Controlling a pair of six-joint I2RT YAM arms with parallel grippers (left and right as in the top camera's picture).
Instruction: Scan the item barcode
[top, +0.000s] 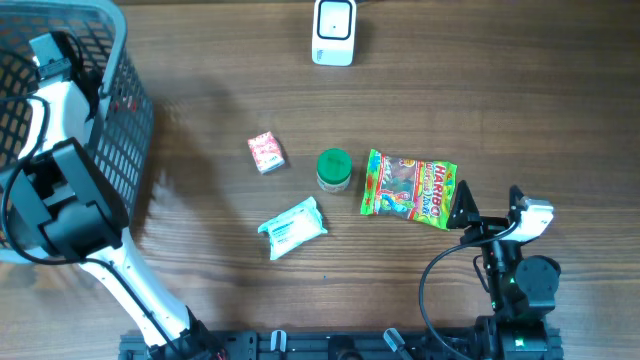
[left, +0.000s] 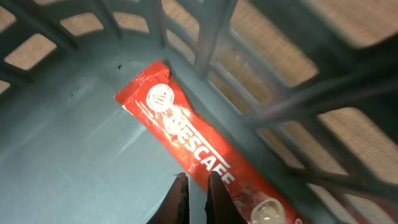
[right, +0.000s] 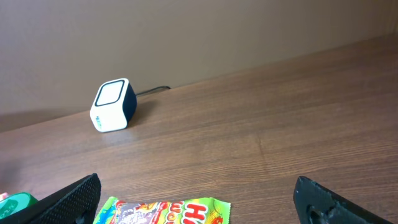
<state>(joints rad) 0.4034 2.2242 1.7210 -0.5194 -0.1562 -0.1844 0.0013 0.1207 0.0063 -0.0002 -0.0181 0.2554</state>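
So where is the left gripper (left: 196, 182)?
— Down inside the grey basket (top: 120, 110), jaws drawn together, tips right over a red Nescafe sachet (left: 186, 134).

Is it holding the sachet?
— I cannot tell. The sachet lies flat on the basket floor, slanting along the foot of the lattice wall, and the dark fingertips (left: 181, 186) overlap its lower stretch.

And the right gripper (top: 495, 212)?
— Spread wide, holding nothing, well above the table (top: 200, 250) just beside the right edge of the Haribo bag (top: 408, 188).

Where's the scanner (top: 333, 32)?
— At the far edge of the table, upright, well apart from both arms.

Anything else out there?
— A green-lidded jar (top: 334, 170) just left of the Haribo bag, a small red and white box (top: 265, 152) further left, and a white and teal packet (top: 292, 228) nearer the robot.
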